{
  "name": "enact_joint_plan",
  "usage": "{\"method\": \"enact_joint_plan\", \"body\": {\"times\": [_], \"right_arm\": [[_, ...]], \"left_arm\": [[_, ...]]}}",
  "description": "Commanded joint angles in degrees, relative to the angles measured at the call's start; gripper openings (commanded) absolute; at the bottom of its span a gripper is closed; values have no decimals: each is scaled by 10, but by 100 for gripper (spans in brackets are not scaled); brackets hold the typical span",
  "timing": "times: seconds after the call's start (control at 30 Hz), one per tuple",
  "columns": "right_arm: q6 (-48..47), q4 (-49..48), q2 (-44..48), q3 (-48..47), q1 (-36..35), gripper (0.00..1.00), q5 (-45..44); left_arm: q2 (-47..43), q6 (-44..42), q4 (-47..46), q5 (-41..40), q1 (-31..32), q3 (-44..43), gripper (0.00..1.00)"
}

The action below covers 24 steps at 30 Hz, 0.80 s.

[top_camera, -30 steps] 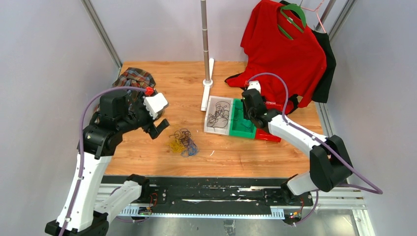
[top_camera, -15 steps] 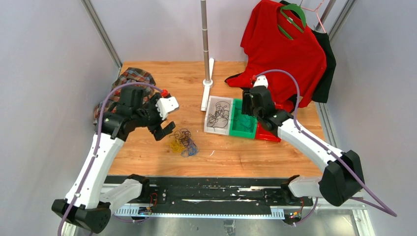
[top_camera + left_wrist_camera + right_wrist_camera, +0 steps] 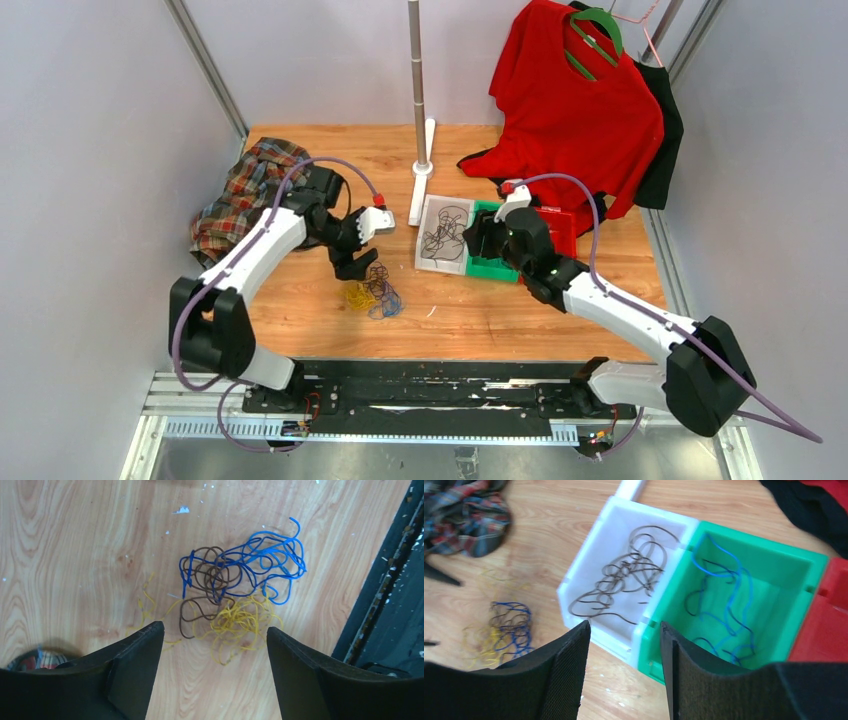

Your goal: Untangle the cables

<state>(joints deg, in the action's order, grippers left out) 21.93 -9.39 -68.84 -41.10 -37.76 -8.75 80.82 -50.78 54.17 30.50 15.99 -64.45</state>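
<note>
Wood table (image 3: 480, 310), bins mid-table. White bin (image 3: 624, 530) has brown cables (image 3: 624, 580); green bin (image 3: 794, 600) has blue cables (image 3: 729, 595) plus a dark strand; red bin (image 3: 824, 630) contents not visible. Wad of cables (image 3: 235, 595), blue/brown/yellow, tangled on table left of bins. L gripper (image 3: 215, 635): jaws apart, empty, just above wad. R gripper (image 3: 625, 627): jaws apart, empty, over white/green bins. Est. partway done; wad left to sort.

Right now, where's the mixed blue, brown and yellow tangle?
In the top view the tangle lies on the table left of centre, just below the left gripper and left of the white bin.
</note>
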Motion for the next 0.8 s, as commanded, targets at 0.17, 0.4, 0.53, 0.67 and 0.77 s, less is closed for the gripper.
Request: {"method": "enact_joint_plan", "body": {"times": [0.17,0.4,0.53,0.67,0.77], "right_arm": [[-41,-61,7,-31,-58,53,15],[-57,-77,10,-34,-74,49,25],[-65,-77,5,-42,-84,47,27],[-66,-80,2,-42,-92,45,28],[-68,-83,1,-40,-94,43,27]], "left_arm": [[99,-93,-11,-59,-16,-48,76],[128,-165,-8,-87,-71,-60,77],[175,-141,-7,-82,-79,-92,76],[209,-119,-46,-98,-79,-83,72],[220,-97,-85,-122,-80,-69,68]]}}
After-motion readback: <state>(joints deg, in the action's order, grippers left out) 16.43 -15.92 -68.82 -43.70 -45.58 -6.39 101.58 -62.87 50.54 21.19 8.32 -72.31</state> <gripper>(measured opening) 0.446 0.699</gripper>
